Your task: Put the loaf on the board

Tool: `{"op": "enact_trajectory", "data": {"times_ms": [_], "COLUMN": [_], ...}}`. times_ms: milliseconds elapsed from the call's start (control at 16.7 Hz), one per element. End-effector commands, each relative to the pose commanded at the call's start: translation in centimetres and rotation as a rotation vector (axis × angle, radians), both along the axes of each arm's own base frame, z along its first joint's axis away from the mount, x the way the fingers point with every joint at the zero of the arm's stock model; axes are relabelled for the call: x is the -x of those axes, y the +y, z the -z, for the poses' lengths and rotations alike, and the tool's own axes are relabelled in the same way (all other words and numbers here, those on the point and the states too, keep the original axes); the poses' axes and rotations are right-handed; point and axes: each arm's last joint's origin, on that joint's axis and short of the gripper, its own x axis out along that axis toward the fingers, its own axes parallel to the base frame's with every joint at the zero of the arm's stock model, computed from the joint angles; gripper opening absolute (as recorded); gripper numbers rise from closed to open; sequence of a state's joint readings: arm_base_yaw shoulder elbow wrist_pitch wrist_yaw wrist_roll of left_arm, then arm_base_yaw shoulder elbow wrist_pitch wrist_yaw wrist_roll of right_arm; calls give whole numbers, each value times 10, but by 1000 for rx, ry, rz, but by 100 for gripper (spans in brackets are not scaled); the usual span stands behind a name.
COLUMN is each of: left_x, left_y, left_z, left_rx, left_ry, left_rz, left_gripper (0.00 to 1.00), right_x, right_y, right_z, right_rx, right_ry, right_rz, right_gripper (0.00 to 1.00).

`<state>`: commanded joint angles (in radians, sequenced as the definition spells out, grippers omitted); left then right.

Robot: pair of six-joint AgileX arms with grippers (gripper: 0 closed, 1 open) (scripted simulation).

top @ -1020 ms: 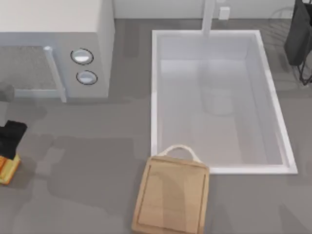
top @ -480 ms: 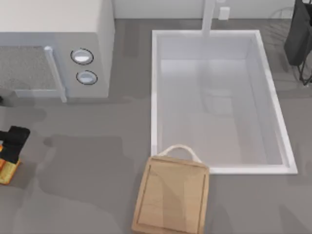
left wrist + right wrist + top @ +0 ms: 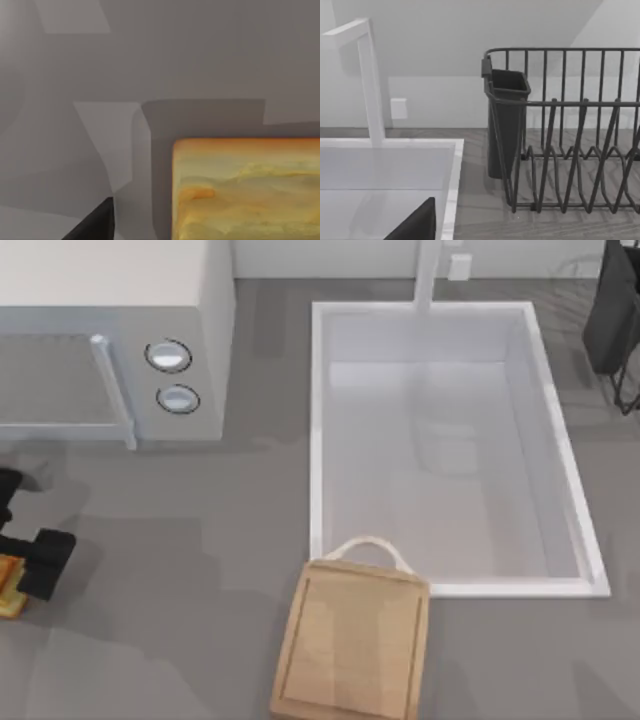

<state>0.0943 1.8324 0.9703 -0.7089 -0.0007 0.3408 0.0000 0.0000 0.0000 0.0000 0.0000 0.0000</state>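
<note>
The loaf [image 3: 9, 587], golden-yellow with a browned crust, lies at the table's far left edge and is partly covered by my left gripper [image 3: 30, 558]. In the left wrist view the loaf [image 3: 250, 190] sits close beside one dark fingertip [image 3: 97, 225], with a gap between them; the gripper is open. The board [image 3: 350, 645], light wood with a pale loop handle, lies at the front centre, far to the loaf's right. My right arm is parked near the back right; one fingertip [image 3: 415, 225] shows off to the side, open and holding nothing.
A white sink [image 3: 318, 440] with a tap fills the middle and back right. A microwave [image 3: 150, 350] stands at the back left. A dark wire dish rack [image 3: 570, 150] with a cutlery cup stands beyond the sink at the back right. Bare grey counter lies between loaf and board.
My left gripper has come forward toward the table's front and slightly right, settling over the loaf and covering more of it. The loaf, the board and the right arm have stayed put.
</note>
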Motion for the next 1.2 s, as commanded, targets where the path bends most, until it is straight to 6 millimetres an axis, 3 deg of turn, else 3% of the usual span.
{"op": "enact_trajectory", "data": {"times_ms": [120,900,1200], "left_x": [0,0,0], "left_y": [0,0,0], "left_z": [0,0,0], "left_rx": [0,0,0], "left_ry": [0,0,0], "left_rz": [0,0,0], "left_gripper": [100,2,0], "right_x": [0,0,0], "right_y": [0,0,0], "right_z": [0,0,0], "right_rx": [0,0,0], "right_ry": [0,0,0], "right_rz": [0,0,0], "right_gripper": [100,100,100]}}
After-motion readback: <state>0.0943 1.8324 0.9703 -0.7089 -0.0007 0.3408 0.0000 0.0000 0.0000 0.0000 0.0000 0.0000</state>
